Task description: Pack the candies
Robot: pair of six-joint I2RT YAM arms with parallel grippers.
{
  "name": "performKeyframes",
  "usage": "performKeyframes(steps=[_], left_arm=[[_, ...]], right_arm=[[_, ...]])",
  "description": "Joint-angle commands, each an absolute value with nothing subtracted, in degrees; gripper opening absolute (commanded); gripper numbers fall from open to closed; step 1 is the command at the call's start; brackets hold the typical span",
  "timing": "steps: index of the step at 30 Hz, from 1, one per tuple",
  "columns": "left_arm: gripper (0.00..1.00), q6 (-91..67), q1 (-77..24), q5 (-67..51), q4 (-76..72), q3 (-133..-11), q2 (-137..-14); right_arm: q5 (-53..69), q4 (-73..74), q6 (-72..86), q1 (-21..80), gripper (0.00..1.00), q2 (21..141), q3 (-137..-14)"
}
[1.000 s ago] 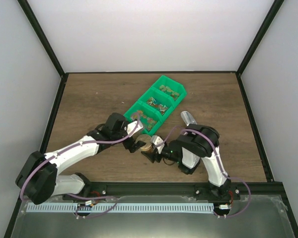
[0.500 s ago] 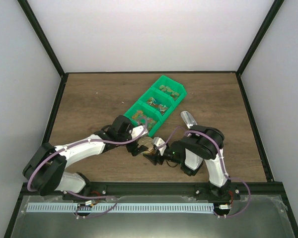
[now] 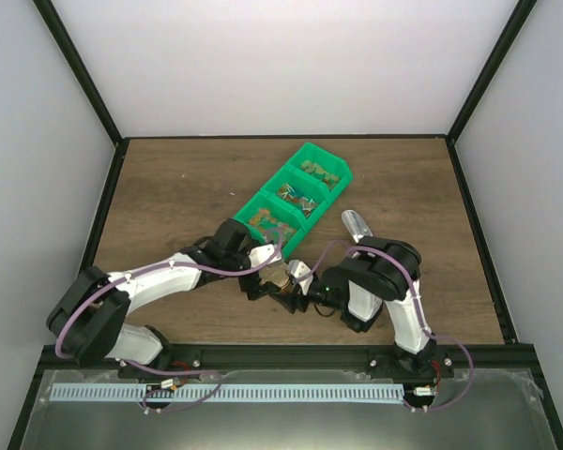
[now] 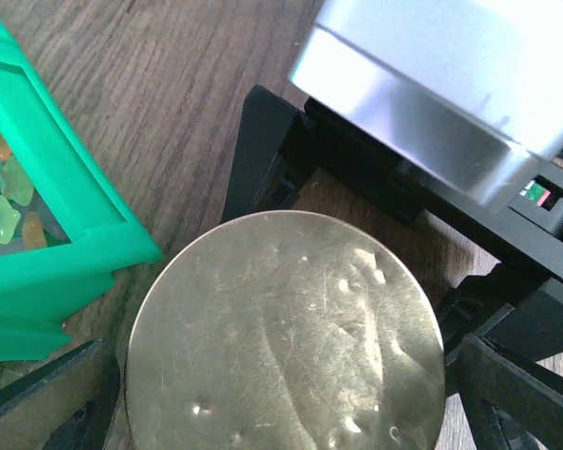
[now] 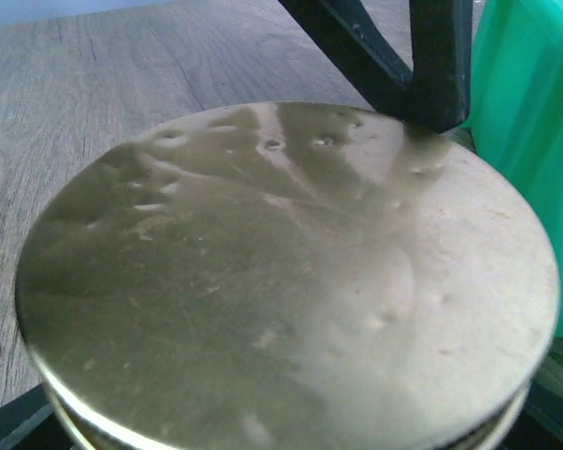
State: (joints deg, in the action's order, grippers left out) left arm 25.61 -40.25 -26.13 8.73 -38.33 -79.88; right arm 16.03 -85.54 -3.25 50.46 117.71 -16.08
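No text, label, brand, number or sign can be read in any view. The round tin [image 4: 286, 328] shows a plain brass-coloured lid with only scratches and small dents on it. The green bins [image 3: 296, 197] have unmarked walls. A small green and red patch [image 4: 537, 194] on the black fitting behind the tin is too small and blurred to tell whether it is printed.
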Motion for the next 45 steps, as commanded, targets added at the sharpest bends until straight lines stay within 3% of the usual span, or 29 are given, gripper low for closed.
performKeyframes(steps=[1, 16, 33, 38, 45], left_arm=[[1.0, 26.87, -40.58, -27.43, 9.48, -40.44, -81.73], [0.91, 35.94, -40.28, -29.09, 15.62, -41.47, -81.92], [0.88, 71.43, -38.58, -27.98, 39.02, -51.9, -88.91], [0.99, 68.15, -35.84, -30.96, 40.01, -56.12, -91.11], [1.0, 58.12, -34.44, -37.6, 39.33, -51.71, -84.98]], right_arm=[[17.03, -84.56, -3.23, 51.05, 0.69, 119.29, -16.23], [21.18, -85.25, -4.77, 51.67, 0.65, 119.14, -16.09], [33.54, -86.04, -8.45, 52.21, 0.63, 119.97, -16.54], [29.2, -85.81, -6.46, 52.21, 0.63, 119.97, -17.0], [22.67, -84.21, -5.81, 52.21, 0.63, 120.73, -18.09]])
